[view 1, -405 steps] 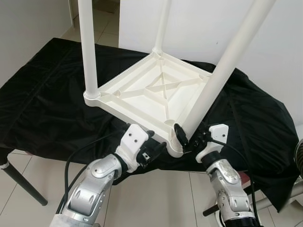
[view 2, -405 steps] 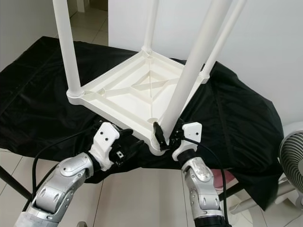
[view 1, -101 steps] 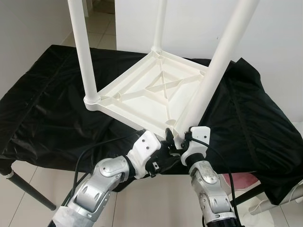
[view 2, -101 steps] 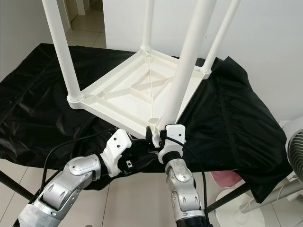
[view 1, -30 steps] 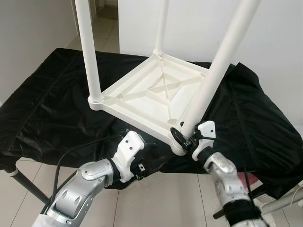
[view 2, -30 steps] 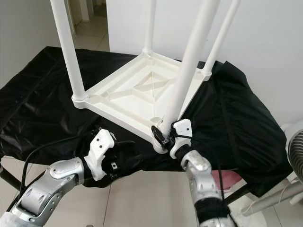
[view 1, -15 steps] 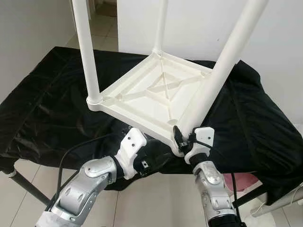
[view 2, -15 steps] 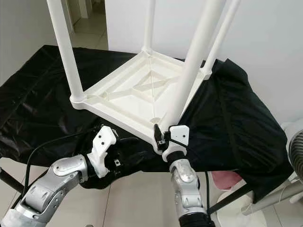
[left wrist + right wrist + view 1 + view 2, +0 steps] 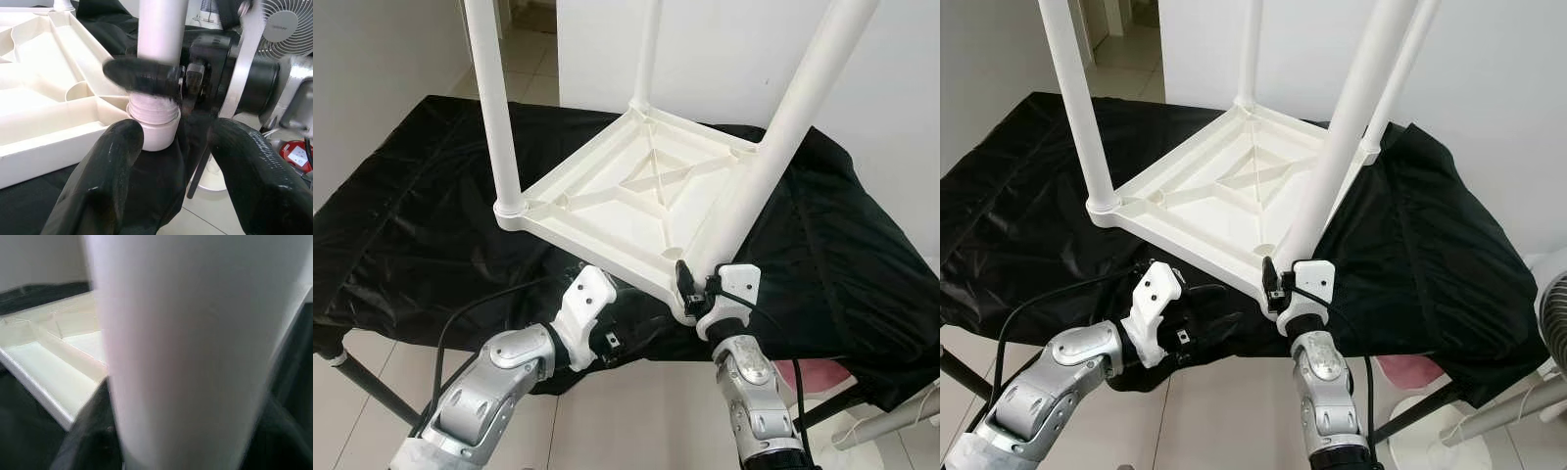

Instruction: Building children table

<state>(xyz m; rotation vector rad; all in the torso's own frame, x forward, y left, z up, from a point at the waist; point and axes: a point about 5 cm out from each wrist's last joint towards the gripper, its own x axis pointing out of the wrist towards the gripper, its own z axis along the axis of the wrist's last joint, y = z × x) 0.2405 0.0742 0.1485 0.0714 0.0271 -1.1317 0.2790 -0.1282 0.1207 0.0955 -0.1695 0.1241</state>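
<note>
A white children's table (image 9: 636, 196) lies upside down on a black cloth, its legs pointing up. The near leg (image 9: 783, 127) stands in the near corner socket, and its threaded end (image 9: 152, 110) shows above the socket in the left wrist view. My right gripper (image 9: 690, 284) is shut on the base of this leg, one black finger (image 9: 142, 76) wrapped across it. The leg (image 9: 186, 347) is pressed close to the right wrist camera. My left gripper (image 9: 1205, 304) is open just left of and below that corner, its fingers (image 9: 112, 161) either side of the socket without touching it.
Three more legs stand in the other corners: left (image 9: 494, 98), far (image 9: 646, 49) and right (image 9: 1400, 69). The black cloth (image 9: 411, 225) covers a work table with a dark leg (image 9: 372, 392). A fan (image 9: 1552, 304) stands at the right, and a pink object (image 9: 813, 377) lies on the floor.
Over the last second my right forearm has swung in from the right, still holding the leg. The left gripper has edged closer to the corner.
</note>
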